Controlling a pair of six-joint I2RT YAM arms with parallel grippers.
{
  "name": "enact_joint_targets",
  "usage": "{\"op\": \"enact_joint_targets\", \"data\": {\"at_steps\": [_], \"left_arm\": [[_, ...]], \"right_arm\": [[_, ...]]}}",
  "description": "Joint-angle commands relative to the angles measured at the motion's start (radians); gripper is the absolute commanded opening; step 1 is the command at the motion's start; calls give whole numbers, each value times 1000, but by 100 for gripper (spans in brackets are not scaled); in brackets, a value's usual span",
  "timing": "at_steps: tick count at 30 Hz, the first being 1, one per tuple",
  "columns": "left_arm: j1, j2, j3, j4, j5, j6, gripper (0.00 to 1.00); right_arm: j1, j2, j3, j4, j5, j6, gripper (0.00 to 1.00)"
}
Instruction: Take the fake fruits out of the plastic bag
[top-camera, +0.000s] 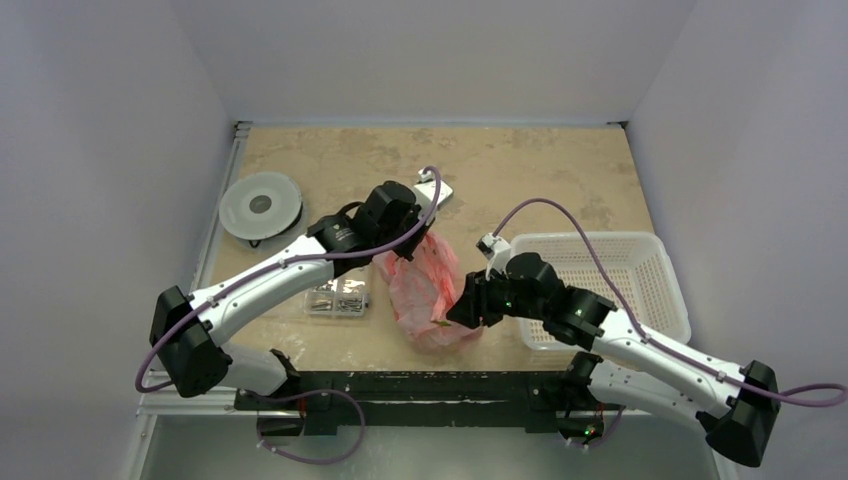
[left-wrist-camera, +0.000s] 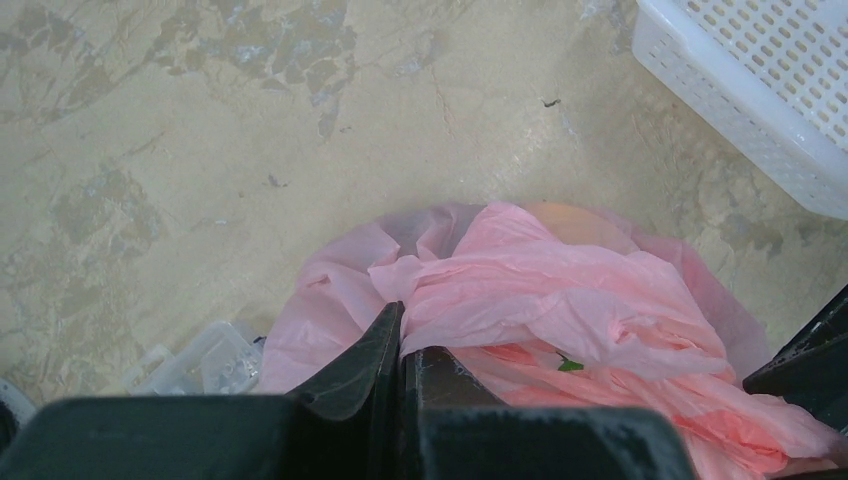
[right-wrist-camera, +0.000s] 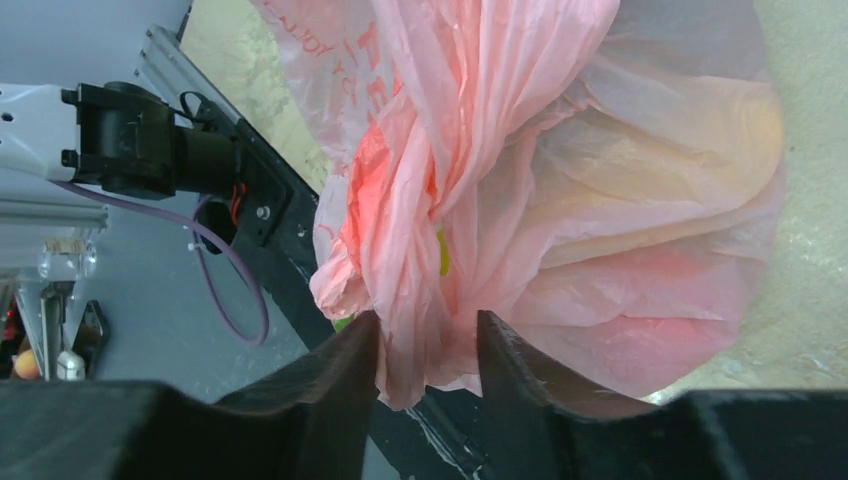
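Observation:
The pink plastic bag (top-camera: 430, 290) lies crumpled near the table's front edge, between the two arms. My left gripper (top-camera: 405, 245) is at its far end, shut on a fold of pink plastic (left-wrist-camera: 403, 335). My right gripper (top-camera: 465, 305) is at the bag's right side. Its jaws (right-wrist-camera: 428, 335) stand apart with a hanging fold of the bag (right-wrist-camera: 560, 200) between them. The fake fruits are mostly hidden inside. A green speck (left-wrist-camera: 570, 366) shows through the folds, and a yellow sliver (right-wrist-camera: 441, 255) and a green bit (right-wrist-camera: 343, 323) show in the right wrist view.
A white perforated basket (top-camera: 655, 275) stands right of the bag, also in the left wrist view (left-wrist-camera: 700, 70). A clear box of metal parts (top-camera: 337, 298) lies left of the bag. A grey round disc (top-camera: 262, 205) sits at the far left. A black rail (top-camera: 420, 385) edges the table front.

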Motion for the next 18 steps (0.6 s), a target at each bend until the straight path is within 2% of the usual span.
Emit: {"op": "enact_joint_targets", "data": {"at_steps": [1,4,8,11,14,18], "left_arm": [[15,3,39,49,30,4,0],[14,16,52,38,50,3,0],[15,16,67,23,64,-1,0],[14,6,63,26,66,1,0],[14,6,78,11,65,6,0],[15,6,78,9,50,16,0]], "right_arm": [[5,-9,47,4,-14,2,46],[5,-28,86,-15,82,1,58],[6,49,195,-69,130,-58,64],[6,132,300,-142,165,-103,64],[5,178,351,-147,186,-130,63],[5,203,362,-119,172,-97,52]]}}
